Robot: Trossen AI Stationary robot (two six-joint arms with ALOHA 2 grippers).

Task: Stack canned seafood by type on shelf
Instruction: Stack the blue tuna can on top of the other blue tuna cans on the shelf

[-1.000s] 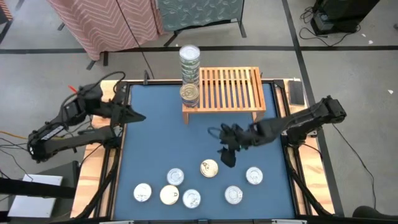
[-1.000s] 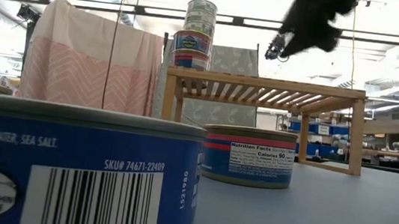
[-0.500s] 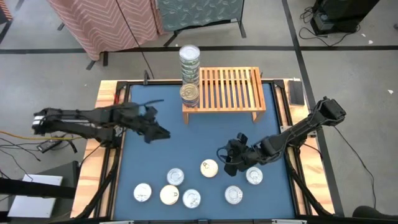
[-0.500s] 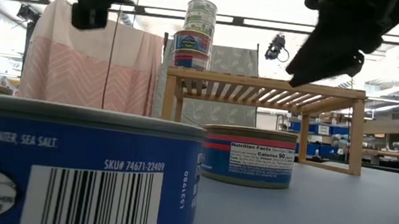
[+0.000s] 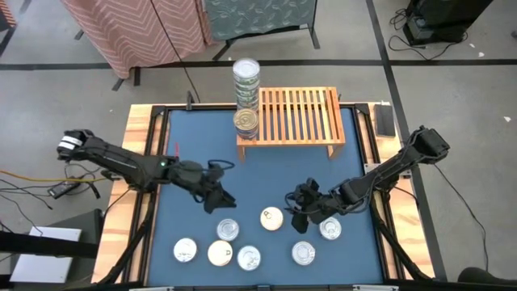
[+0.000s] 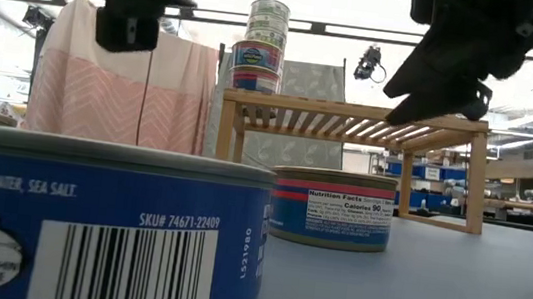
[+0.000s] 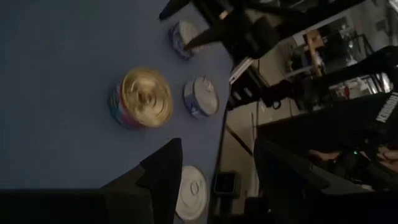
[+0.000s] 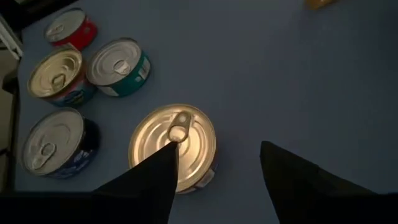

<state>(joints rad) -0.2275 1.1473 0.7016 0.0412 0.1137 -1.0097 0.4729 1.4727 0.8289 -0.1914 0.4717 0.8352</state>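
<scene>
Currently mid-reach – right gripper (image 8: 214,180) open over gold-topped tin (image 8: 173,145); left gripper (image 7: 214,180) open above loose tins; next – lower, close, carry to shelf (image 5: 291,113).

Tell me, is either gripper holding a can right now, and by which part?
No. The left gripper and right gripper both hang open and empty above the loose cans on the blue table.

In the low view, the nearest blue-labelled can (image 6: 87,225) is cut off by the left and bottom edges. The tall can stack (image 6: 263,47) is fully visible on top of the shelf (image 6: 351,114). Both arms are cropped by the top edge.
</scene>
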